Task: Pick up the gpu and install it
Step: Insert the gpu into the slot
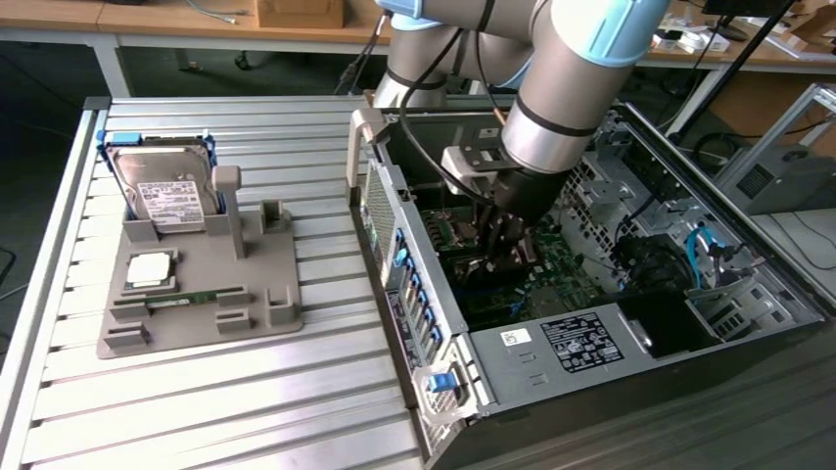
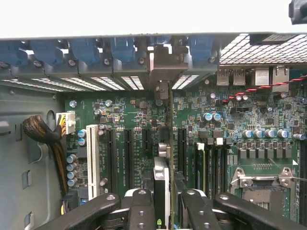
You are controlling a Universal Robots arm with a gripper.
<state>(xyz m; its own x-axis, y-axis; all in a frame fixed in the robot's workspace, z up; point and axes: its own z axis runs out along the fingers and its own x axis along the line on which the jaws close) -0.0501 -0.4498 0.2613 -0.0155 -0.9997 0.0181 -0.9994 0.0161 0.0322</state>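
Note:
The gpu (image 2: 171,143) shows edge-on as a thin vertical strip over the green motherboard (image 2: 129,115), among the black expansion slots. Its silver bracket (image 2: 160,72) stands at the slotted rear wall of the case, under the blue clips. My gripper (image 2: 168,213) is shut on the card, with a black finger (image 2: 141,211) on each side of it. In the exterior view the gripper (image 1: 512,240) reaches down into the open computer case (image 1: 392,206), low over the motherboard, and the card itself is largely hidden behind the fingers.
On the slatted table a grey fixture (image 1: 268,313) carries a silver hard drive (image 1: 163,191), a processor chip (image 1: 151,269) and a green memory stick (image 1: 196,297). Inside the case are a white slot (image 2: 92,160), a cable bundle (image 2: 41,134) and a CPU socket (image 2: 259,184).

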